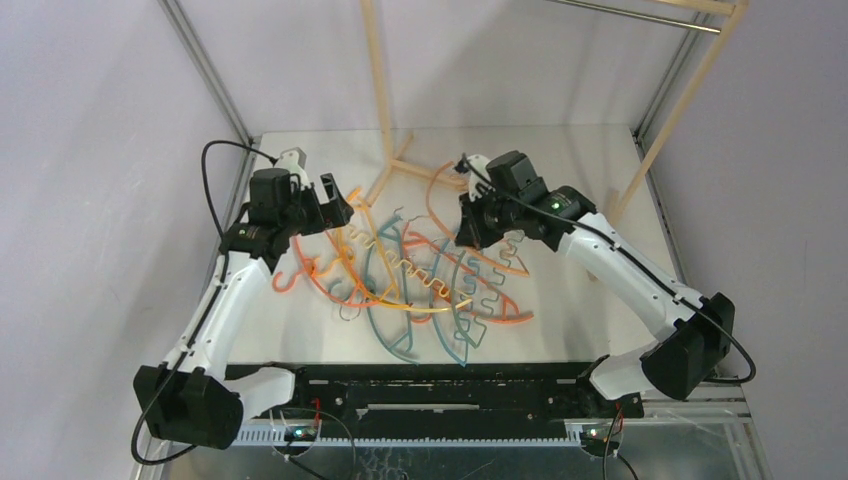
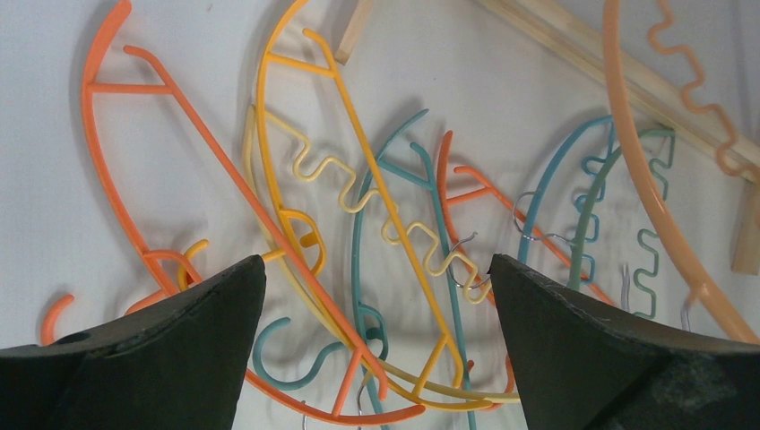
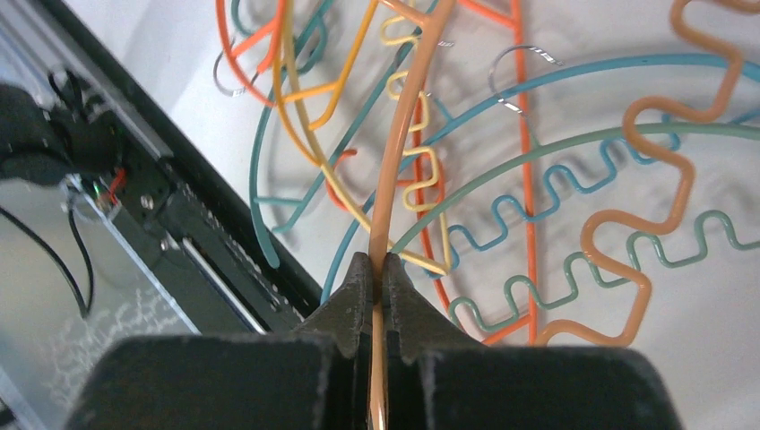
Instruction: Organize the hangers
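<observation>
Several thin hangers lie tangled in a pile (image 1: 420,280) mid-table, in orange (image 2: 107,179), yellow (image 2: 260,116) and teal (image 2: 358,224). My right gripper (image 3: 377,264) is shut on the curved arm of a pale orange hanger (image 3: 408,107), whose wavy bar (image 3: 659,206) runs off to the right. From above, that gripper (image 1: 470,235) sits at the pile's right back edge, over the pale orange hanger (image 1: 432,200). My left gripper (image 1: 335,205) hovers over the pile's left back side. It (image 2: 376,258) stands wide open, nothing between its fingers, with hangers on the table below.
A pale wooden rack frame (image 1: 380,90) with a metal rod (image 1: 640,15) stands at the back; its foot (image 1: 400,165) rests just behind the pile. A black rail (image 1: 420,385) runs along the near table edge. Metal posts stand at the table's corners.
</observation>
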Tool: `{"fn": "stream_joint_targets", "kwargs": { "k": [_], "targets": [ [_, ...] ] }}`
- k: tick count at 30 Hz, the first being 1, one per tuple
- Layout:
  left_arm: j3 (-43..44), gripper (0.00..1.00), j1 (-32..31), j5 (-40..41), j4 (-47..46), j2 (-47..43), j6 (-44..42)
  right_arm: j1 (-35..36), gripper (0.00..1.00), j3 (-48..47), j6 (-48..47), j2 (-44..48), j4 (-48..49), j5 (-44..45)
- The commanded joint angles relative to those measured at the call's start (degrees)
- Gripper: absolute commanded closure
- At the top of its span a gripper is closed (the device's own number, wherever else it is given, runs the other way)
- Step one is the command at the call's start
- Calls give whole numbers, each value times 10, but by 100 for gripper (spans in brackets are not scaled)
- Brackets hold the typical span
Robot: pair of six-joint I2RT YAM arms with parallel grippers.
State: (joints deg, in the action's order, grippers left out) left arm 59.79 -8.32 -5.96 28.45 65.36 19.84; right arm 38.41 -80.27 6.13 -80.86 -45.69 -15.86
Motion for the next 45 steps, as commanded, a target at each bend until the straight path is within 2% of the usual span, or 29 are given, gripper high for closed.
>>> {"fn": "stream_joint_targets", "kwargs": {
  "k": [1, 5, 10, 13, 17, 22, 33, 45],
  "targets": [
    [31, 0, 3, -6, -9, -27, 10, -39, 100, -14, 80, 52, 137, -22],
    [33, 0, 3, -29, -19, -27, 23, -75, 100, -7, 150, 66, 227, -23],
    [-9, 0, -1, -116, -125, -47, 92, -111, 100, 27, 235, 87, 341, -13],
    [-33, 0, -14, -120, -171, -60, 115, -127, 100, 52, 278, 106, 425, 16],
    [-25, 0, -25, -124, -179, -48, 118, -135, 100, 35, 295, 97, 484, 29],
    [1, 0, -32, -128, -179, -28, 112, -146, 100, -16, 292, 76, 513, 32],
    [6, 0, -33, -131, -177, -1, 105, -158, 100, -123, 244, 44, 496, 26],
    [17, 0, -33, -132, -168, 13, 93, -191, 100, -122, 227, 24, 497, 73]
  ]
}}
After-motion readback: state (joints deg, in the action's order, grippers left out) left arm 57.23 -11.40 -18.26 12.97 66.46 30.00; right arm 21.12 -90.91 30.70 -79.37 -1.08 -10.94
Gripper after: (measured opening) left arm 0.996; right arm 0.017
